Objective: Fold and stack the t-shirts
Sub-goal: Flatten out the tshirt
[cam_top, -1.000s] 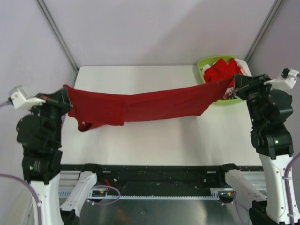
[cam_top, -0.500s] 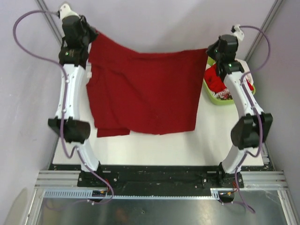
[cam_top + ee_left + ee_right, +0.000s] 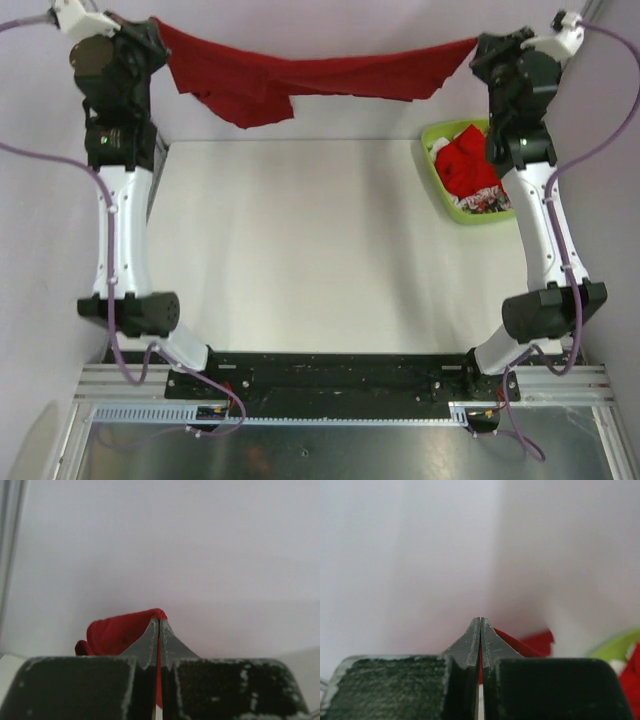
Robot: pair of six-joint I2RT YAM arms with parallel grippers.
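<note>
Shirt (image 3: 310, 78) strung crimson between my hands, long axis left to right, high over the table (image 3: 320, 250) at its far edge. Left gripper (image 3: 158, 35) pinches one end, right gripper (image 3: 480, 50) the other, neither nearer. Top view shows the whole sagging span; my wrist views catch only red scraps at clamped tips.

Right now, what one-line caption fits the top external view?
Left gripper and right gripper hold a dark red t-shirt stretched aloft by its ends over the table.
</note>
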